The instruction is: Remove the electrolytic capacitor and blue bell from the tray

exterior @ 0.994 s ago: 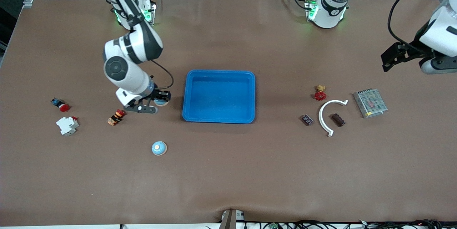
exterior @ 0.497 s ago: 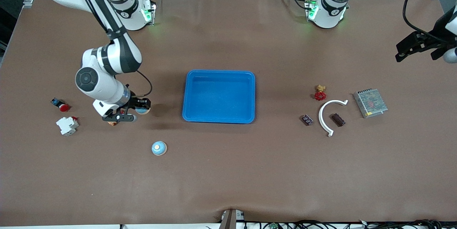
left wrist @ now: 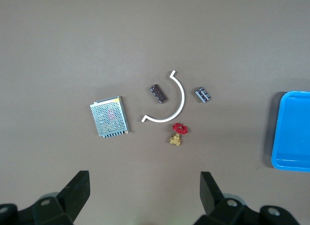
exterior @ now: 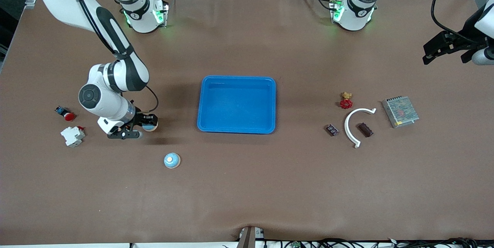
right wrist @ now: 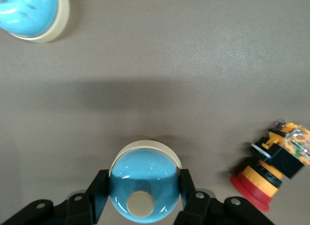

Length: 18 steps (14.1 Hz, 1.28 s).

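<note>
My right gripper [exterior: 146,123] is shut on a blue dome bell [exterior: 149,122], and the fingers [right wrist: 99,188] press both sides of the bell [right wrist: 143,186]. It hangs just above the table between the blue tray [exterior: 200,105] and an orange-red push button [right wrist: 271,169]. A second blue bell [exterior: 171,160] sits on the table nearer the front camera. Two small dark parts [exterior: 332,129] [exterior: 365,129] lie toward the left arm's end; I cannot tell which is the capacitor. My left gripper [exterior: 433,52] hangs open and empty high over that end, its fingers [left wrist: 77,188] wide apart.
A red-handled valve [exterior: 346,102], a white curved strip [exterior: 349,124] and a metal mesh box [exterior: 400,111] lie around the dark parts. A white breaker [exterior: 72,136] and a red button [exterior: 65,114] lie toward the right arm's end.
The right gripper has carried the bell away from the tray, toward the right arm's end, and now covers the push button in the front view. The left gripper has drifted toward its table end.
</note>
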Available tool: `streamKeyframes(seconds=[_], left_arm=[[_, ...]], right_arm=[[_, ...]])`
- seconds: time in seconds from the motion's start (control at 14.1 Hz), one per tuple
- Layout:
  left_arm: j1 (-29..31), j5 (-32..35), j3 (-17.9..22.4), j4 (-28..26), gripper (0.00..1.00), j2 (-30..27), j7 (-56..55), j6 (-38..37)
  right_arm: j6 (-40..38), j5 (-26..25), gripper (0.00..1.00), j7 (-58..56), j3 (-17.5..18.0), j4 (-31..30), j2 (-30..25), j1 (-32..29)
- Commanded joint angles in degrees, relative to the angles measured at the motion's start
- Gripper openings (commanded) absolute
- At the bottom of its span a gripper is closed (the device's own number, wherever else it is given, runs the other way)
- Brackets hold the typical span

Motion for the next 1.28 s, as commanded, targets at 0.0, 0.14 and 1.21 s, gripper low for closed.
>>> streamKeyframes(seconds=[0.0, 0.14, 1.21], left_arm=[[0.3, -1.0, 0.1, -1.1, 1.00, -1.3, 0.8, -0.5], [0.5, -1.0, 0.1, -1.0, 1.00, -1.1, 0.9, -0.4], [0.3, -1.0, 0.1, -1.0, 1.00, -0.7, 0.8, -0.1]], right_arm=[[1.7, 1.3, 0.00, -1.5, 1.3, -0.4, 0.7, -1.4], [2.6, 1.3, 0.00, -1.5, 1.3, -0.5, 1.2, -1.4], [-22.5, 1.2, 1.00, -1.5, 1.1, 16.6, -1.4, -4.3]])
